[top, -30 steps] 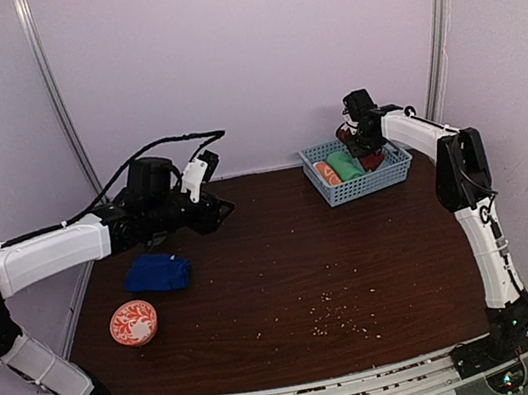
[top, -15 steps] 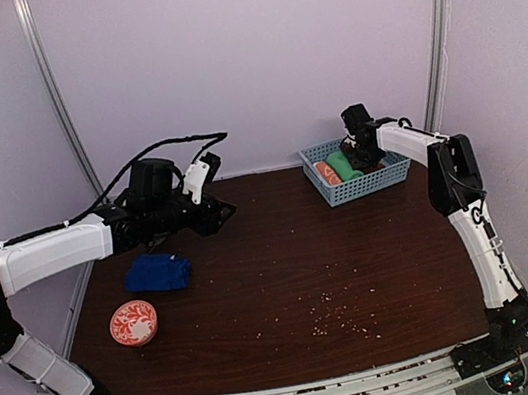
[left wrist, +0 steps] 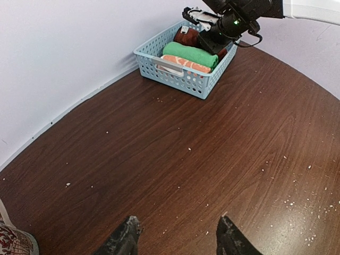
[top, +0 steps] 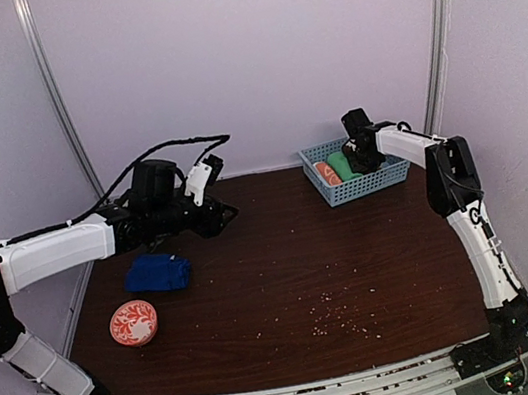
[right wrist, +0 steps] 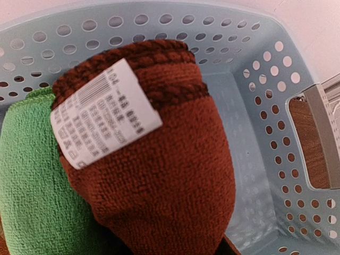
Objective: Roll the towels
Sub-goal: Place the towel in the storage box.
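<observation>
Top external view: the left tool (top: 222,215) hovers over the desk (top: 287,275) at its far left, fingers moderately apart and holding nothing. The blue towel (top: 158,273) lies bunched just below it, near a round orange dish (top: 134,323). The right tool (top: 354,154) reaches into the basket (top: 387,177) at the far right. Right wrist view: it grips the rolled rust towel (right wrist: 159,175), which hides its fingers and touches the green towel (right wrist: 26,186). An orange-and-white towel (left wrist: 183,64) lies beside these.

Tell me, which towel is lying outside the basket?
The royal blue towel: it lies on the table; the green towel, orange-and-white towel and rust-brown towel are at the basket.
</observation>
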